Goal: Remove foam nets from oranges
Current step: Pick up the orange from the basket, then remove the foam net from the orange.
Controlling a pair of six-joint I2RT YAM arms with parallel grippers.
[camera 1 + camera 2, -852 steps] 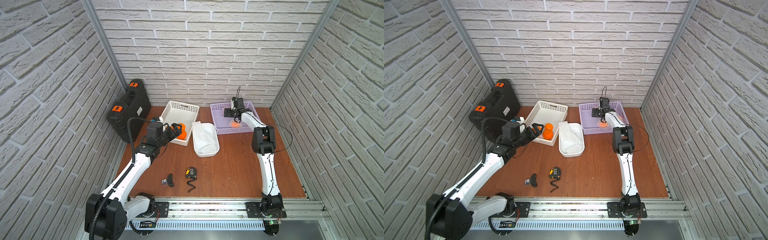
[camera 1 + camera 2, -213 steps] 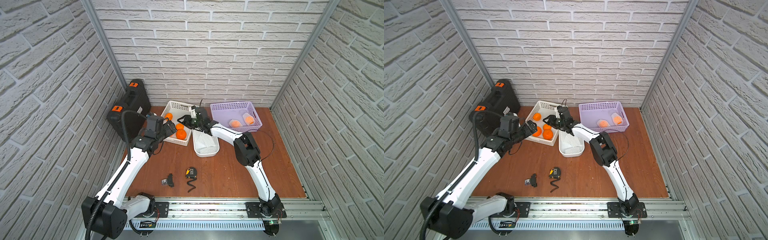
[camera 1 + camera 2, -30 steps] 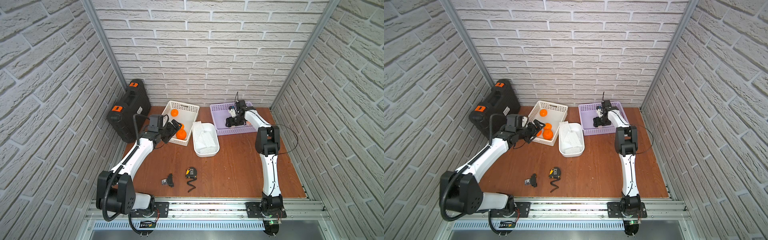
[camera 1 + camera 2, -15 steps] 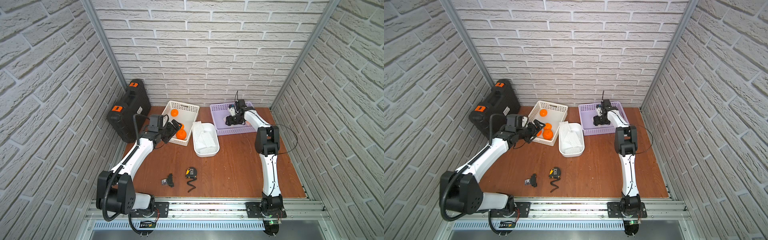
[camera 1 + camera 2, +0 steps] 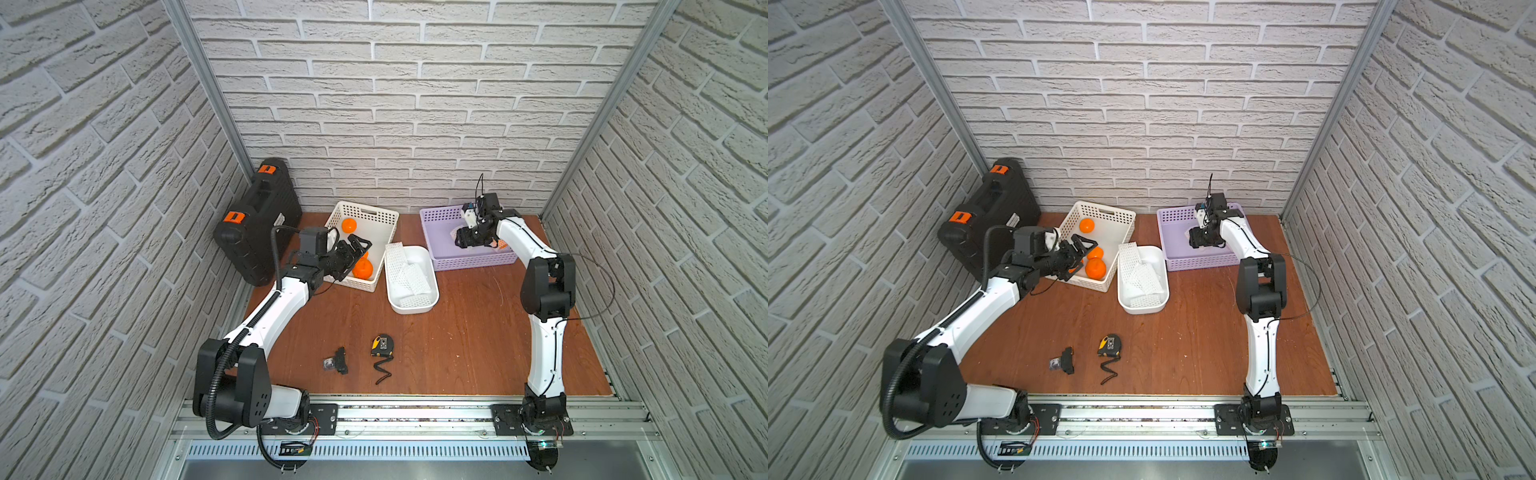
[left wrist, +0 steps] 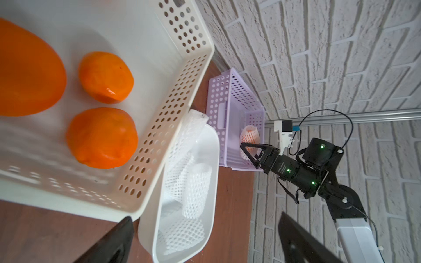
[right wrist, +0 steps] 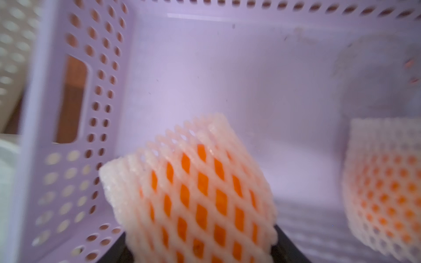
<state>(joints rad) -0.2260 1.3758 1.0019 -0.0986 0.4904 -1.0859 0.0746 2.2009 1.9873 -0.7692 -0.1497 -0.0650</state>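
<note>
A wooden table (image 5: 457,340) sits inside white brick walls, with two robot arms mounted at its near edge. One black case (image 5: 253,224) with orange latches stands at the far left. Three containers sit along the back.

The white basket (image 5: 374,212) holds four bare oranges (image 5: 1087,225). One is partly hidden behind the left gripper (image 5: 355,255), which hovers over the basket's near corner, fingers spread wide and holding nothing.

The purple basket (image 5: 440,214), far right, holds two oranges in nets. The right gripper (image 5: 464,242) reaches into it, and its fingers (image 7: 287,246) press on both sides of one net (image 7: 191,193). In the left wrist view this net's tube stands roughly upright, open mouth up, with orange skin showing at the top. The second netted orange (image 7: 385,186) lies just beside it, not touching; its axis is unclear.

Between the baskets, a white tub (image 5: 415,309) holds empty nets (image 6: 196,189), flattened and heaped, too tangled to count. Near the front lie one tape measure (image 5: 382,345) and one small black part (image 5: 338,360).
</note>
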